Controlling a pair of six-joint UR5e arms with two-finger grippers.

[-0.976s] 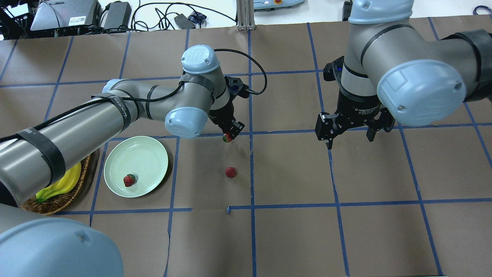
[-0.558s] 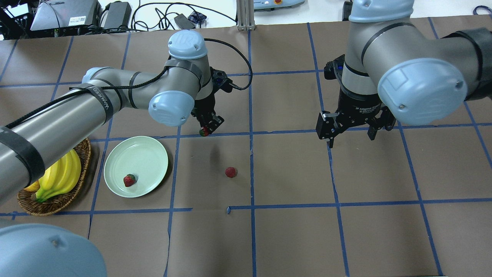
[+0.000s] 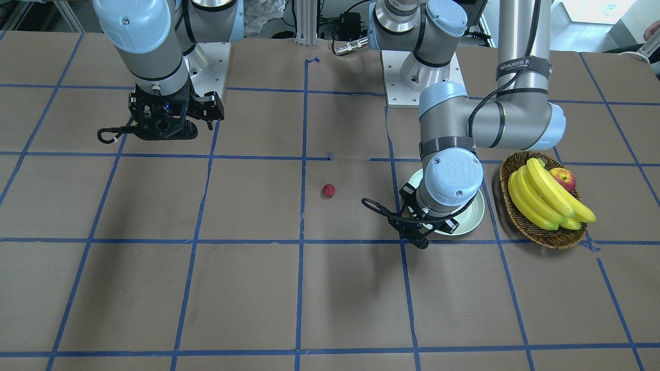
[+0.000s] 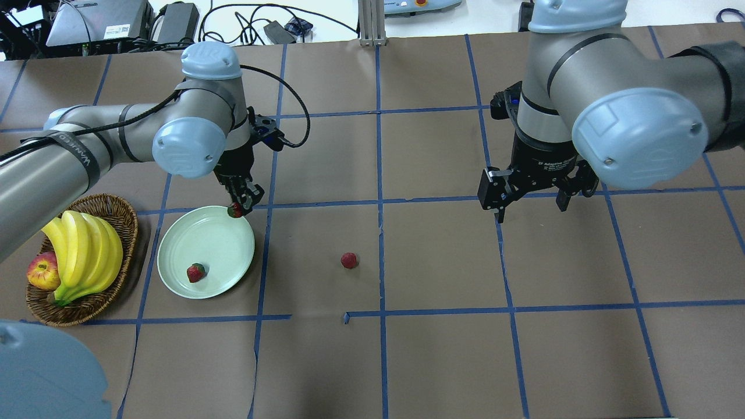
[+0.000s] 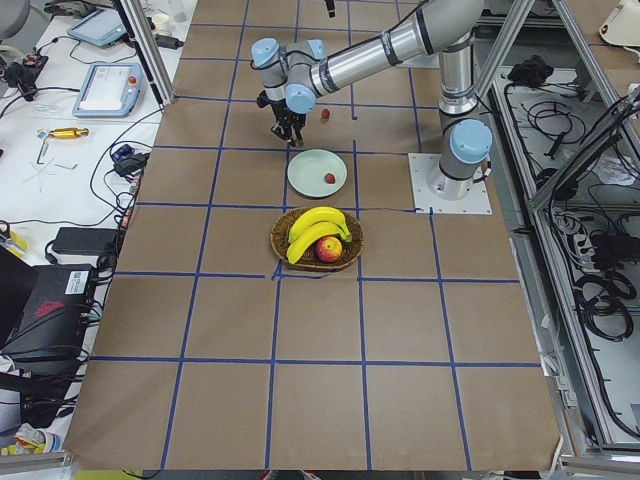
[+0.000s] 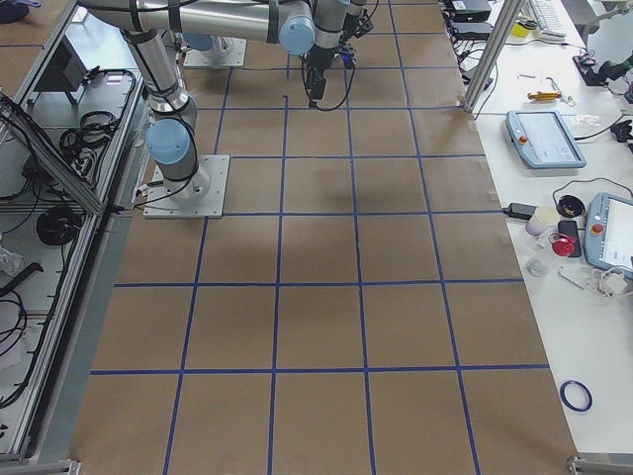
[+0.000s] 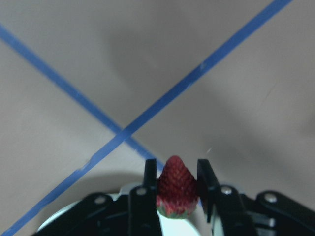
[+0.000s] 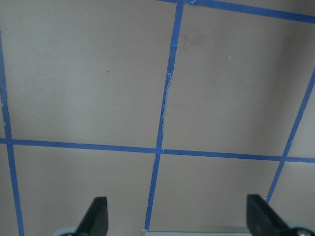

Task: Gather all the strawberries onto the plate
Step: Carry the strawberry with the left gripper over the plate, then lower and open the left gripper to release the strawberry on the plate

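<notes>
My left gripper [image 4: 237, 208] is shut on a red strawberry [image 4: 235, 210] and holds it above the far rim of the pale mint plate [image 4: 221, 233]. The left wrist view shows the strawberry [image 7: 176, 187] pinched between the two black fingers [image 7: 150, 173], with the plate rim [image 7: 59, 216] below. A second strawberry [image 4: 196, 272] lies in the plate near its front. A third strawberry [image 4: 349, 260] lies on the brown table, right of the plate; it also shows in the front-facing view [image 3: 329, 190]. My right gripper [image 4: 529, 212] hangs open and empty over the table's right half.
A brown wicker basket [image 4: 125, 224] with bananas [image 4: 87, 256] and a red-yellow apple [image 4: 42, 272] stands left of the plate. Blue tape lines grid the brown table. Cables and devices lie past the far table edge.
My left arm has carried the strawberry leftward, from over the table's middle to above the plate's far rim. The basket's apple has come into view. The right arm has not moved.
</notes>
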